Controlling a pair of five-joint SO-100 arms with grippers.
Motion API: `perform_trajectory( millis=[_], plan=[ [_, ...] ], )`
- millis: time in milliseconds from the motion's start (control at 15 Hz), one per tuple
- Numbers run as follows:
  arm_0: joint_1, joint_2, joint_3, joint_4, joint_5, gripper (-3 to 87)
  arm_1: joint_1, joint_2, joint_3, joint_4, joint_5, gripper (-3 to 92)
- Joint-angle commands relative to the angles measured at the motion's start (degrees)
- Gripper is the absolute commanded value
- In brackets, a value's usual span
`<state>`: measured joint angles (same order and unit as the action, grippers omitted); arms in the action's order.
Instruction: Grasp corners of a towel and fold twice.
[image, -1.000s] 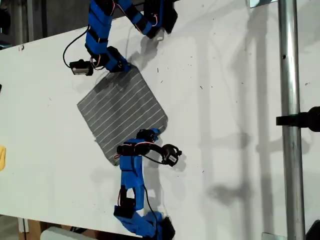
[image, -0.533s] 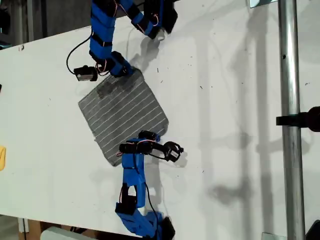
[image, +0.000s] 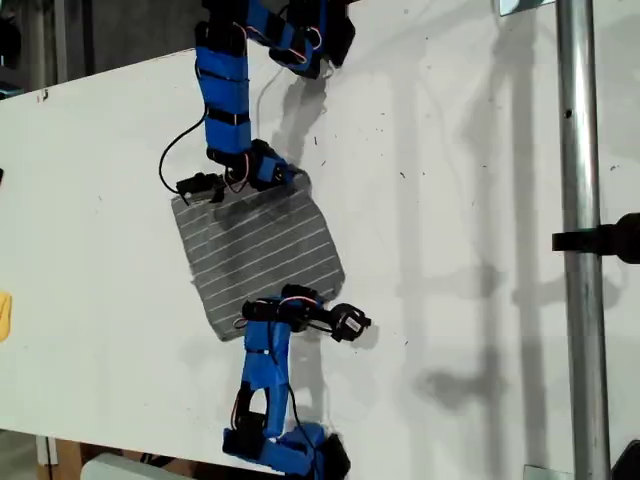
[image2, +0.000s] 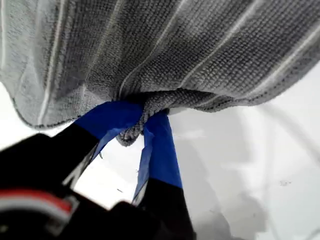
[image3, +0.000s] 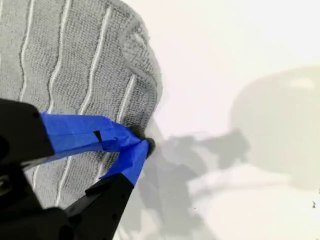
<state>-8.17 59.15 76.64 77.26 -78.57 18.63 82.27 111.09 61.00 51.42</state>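
The dark grey striped towel (image: 260, 250) lies on the white table (image: 450, 200), between two blue arms. In the exterior view the upper arm carries my first gripper (image: 298, 297), shut on a bunched corner (image2: 132, 134) of the towel. There the cloth (image2: 175, 50) rises and drapes in folds above the jaws (image2: 137, 127). The lower arm in that view carries my second gripper (image: 280, 175). It is shut (image3: 142, 147) on the towel's near edge, where the cloth (image3: 75, 65) lies low on the table.
A small yellow object (image: 3, 315) sits at the exterior view's left edge. A metal pole (image: 580, 250) with a black clamp (image: 610, 238) runs down that view's right side. The table's far edge crosses its upper left.
My first gripper has moved down and to the right in the exterior view, dragging its corner with it. The towel has turned and shifted right. My second gripper has crept slightly down and right.
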Motion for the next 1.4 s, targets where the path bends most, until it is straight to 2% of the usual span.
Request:
perform_trajectory(
  millis=[0,133,200,333,400,467,533,667,933,1133,1333],
  plan=[
    [1.0,11.2,14.7,-3.1,-1.1,-2.8,-2.7,-2.5,-6.1,0.4,1.1,-0.2],
    [0.5,17.0,23.3,-6.2,-1.9,-2.8,-4.0,-6.5,-11.1,2.4,1.5,-0.2],
    [0.6,20.0,25.0,-5.5,-2.5,-2.8,-3.8,-6.9,-11.2,2.4,1.5,-0.2],
    [1.9,24.9,20.0,1.9,-3.3,-1.4,-2.5,-6.9,-10.7,2.5,0.9,-0.2],
    [2.5,26.1,14.1,8.5,-3.5,11.7,-2.1,-6.9,-10.8,2.8,0.5,-0.2],
    [2.8,27.5,8.7,14.1,-3.2,19.5,-1.8,-6.9,-10.8,3.0,0.3,-0.2],
    [3.2,30.8,6.2,15.9,-2.8,22.1,-1.7,-6.9,-10.9,3.1,0.3,-0.2],
    [3.0,38.5,3.6,17.2,-1.6,25.5,-1.6,-6.9,-10.9,3.2,0.1,-0.2],
    [2.2,47.3,3.2,18.4,0.0,26.7,-1.4,-6.8,-11.0,3.2,0.1,-0.2],
    [4.4,45.3,3.1,18.3,0.4,32.7,-1.3,-6.7,-11.0,3.1,0.1,-0.2],
    [5.9,37.2,2.2,15.5,0.9,33.5,-1.2,-6.6,-11.1,3.1,0.1,-0.2]
  ],
)
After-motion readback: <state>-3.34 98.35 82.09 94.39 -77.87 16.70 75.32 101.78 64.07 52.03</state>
